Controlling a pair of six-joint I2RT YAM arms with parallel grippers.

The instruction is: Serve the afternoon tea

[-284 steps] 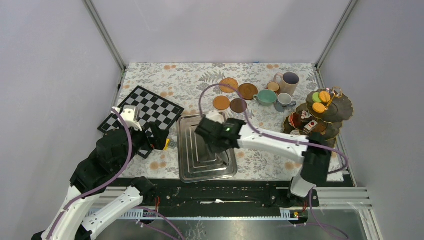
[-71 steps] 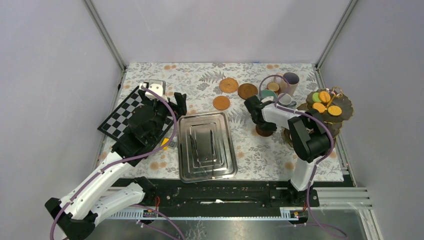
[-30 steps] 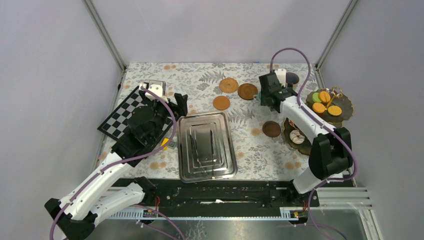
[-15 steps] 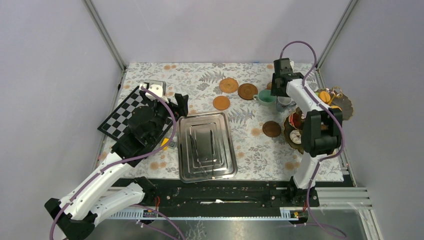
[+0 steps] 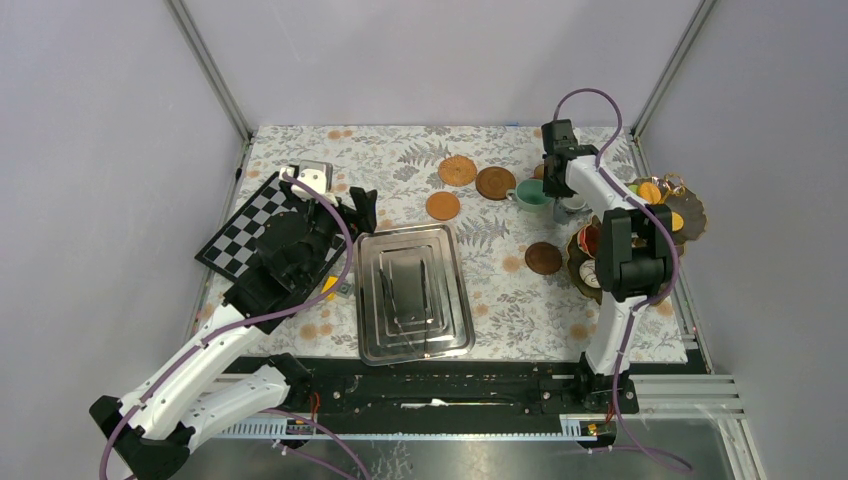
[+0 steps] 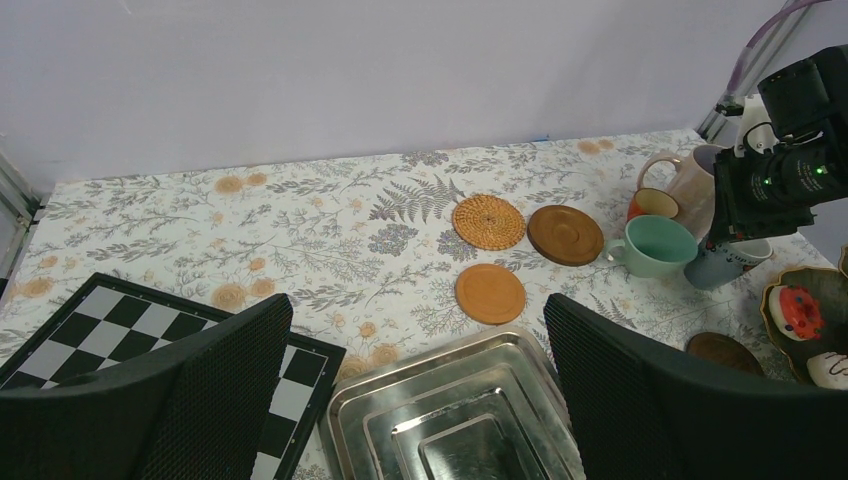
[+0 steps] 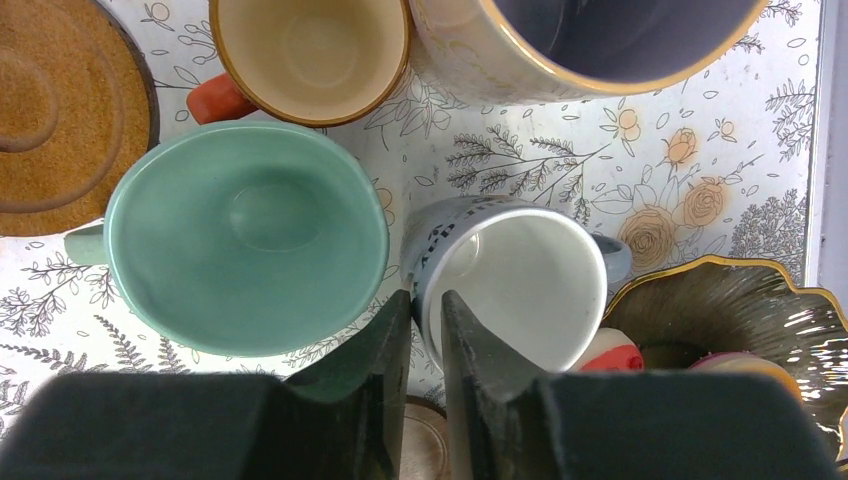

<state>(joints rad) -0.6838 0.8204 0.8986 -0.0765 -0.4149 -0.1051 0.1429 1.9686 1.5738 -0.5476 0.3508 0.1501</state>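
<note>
Mugs, 4, glossy, round: teal mug (image 7: 245, 240), grey mug (image 7: 520, 275), small orange mug (image 7: 305, 55), large beige mug (image 7: 590, 40), clustered far right beside scalloped, gold-rimmed stand (image 7: 720, 310). Coasters (image 5: 442, 206), 4, flat discs: woven coaster (image 5: 458, 170), three smooth. Right claw (image 7: 425, 305) closing around grey mug's rim; left claw (image 6: 418, 320) gapes, empty.

Looks like a robotics lab test cell to me, not anybody's home. Plain grey wall panels (image 5: 420, 60) box the table (image 5: 400, 160) in on three sides, held up by bare aluminium posts (image 5: 210, 70). Two white-and-black robot arms, the left arm (image 5: 200, 360) and the right arm (image 5: 625, 260), are bolted to a metal rail (image 5: 440, 385) at the near edge, with purple cables (image 5: 588, 91) looping off them. The flowery cloth and the stuff on it read like props: chessboard (image 5: 245, 225), steel tray (image 5: 410, 290), grey mug (image 7: 520, 270), toy pastries (image 6: 798, 310) on a dark tiered stand (image 5: 690, 215).
</note>
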